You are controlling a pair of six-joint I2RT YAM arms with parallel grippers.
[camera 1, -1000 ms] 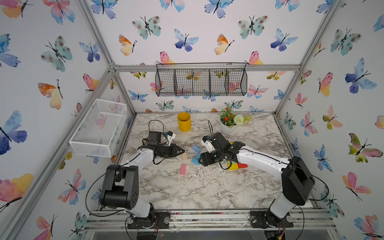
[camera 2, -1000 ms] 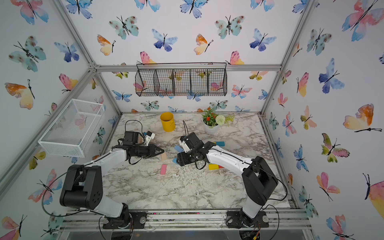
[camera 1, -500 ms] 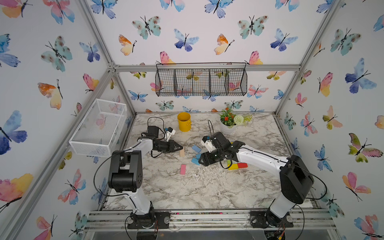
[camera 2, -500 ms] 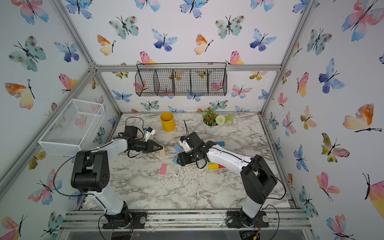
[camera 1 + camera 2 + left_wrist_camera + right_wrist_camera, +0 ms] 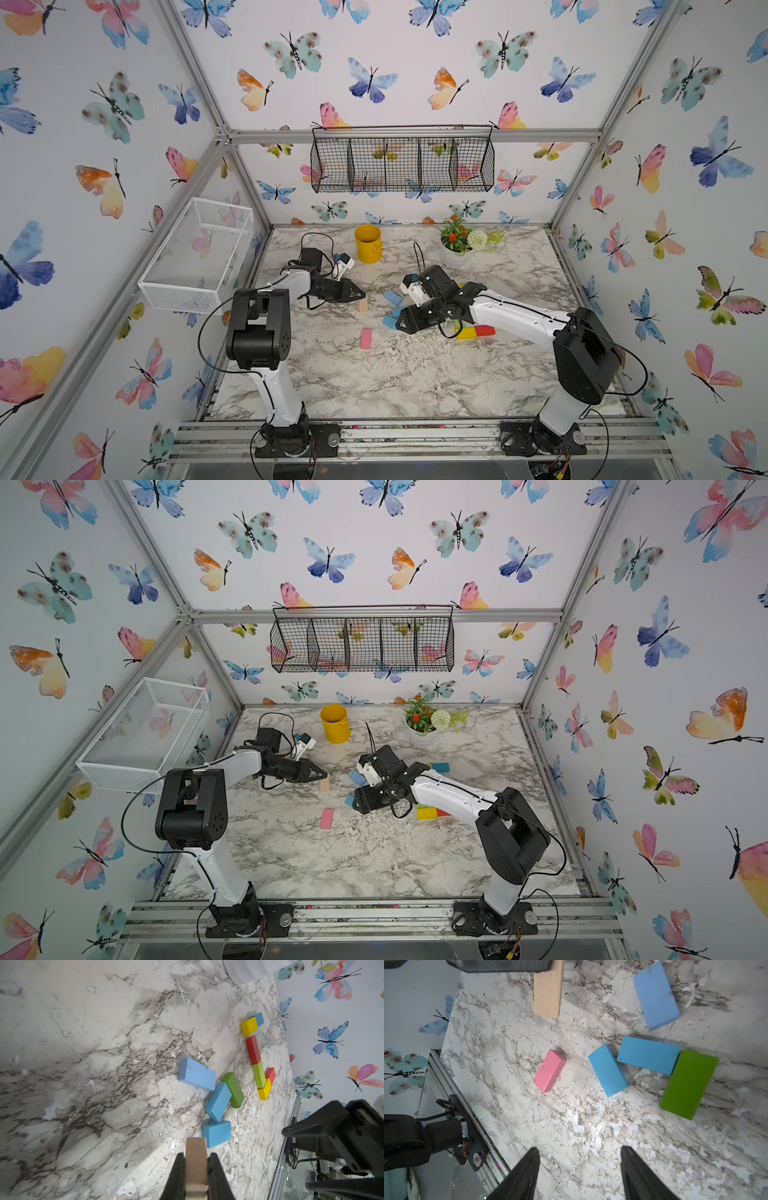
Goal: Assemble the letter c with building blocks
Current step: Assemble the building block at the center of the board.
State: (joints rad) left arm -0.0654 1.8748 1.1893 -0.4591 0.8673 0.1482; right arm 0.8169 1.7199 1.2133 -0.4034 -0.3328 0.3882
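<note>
We see the left claw (image 5: 360, 296) just left of centre in both top views, pinched shut on one end of a tan block (image 5: 196, 1147). The block's free end points down at the marble desk (image 5: 374, 374); we cannot tell whether it touches.

The right claw (image 5: 578, 1148), just right of centre in the top views, has its jaws spread wide with nothing between them, low over bare desk. Just ahead of its tips a bright blue block (image 5: 608, 1070) lies flat, almost corner to corner with a second blue block (image 5: 649, 1054), whose far end butts against a green block (image 5: 688, 1084). A pale blue block (image 5: 392, 297) lies apart, between the two claws. A pink block (image 5: 366, 338) lies alone, lower in the frame than the tan block.

Right of centre, partly hidden by the right arm in the top views, more blocks sit in a line. A yellow block (image 5: 249, 1026), a red block (image 5: 253, 1049), a lime block (image 5: 258, 1075) and another yellow block (image 5: 265, 1089) lie nearly end to end. A second red block (image 5: 270, 1074) lies beside the lime one, and a teal block (image 5: 258, 1018) touches the first yellow one.

At the back of the desk, upper centre, stand a yellow cup (image 5: 368, 244) and a flower pot (image 5: 457, 249). A black wire basket (image 5: 402, 166) hangs on the back wall, and a white mesh basket (image 5: 199, 253) on the left wall.
</note>
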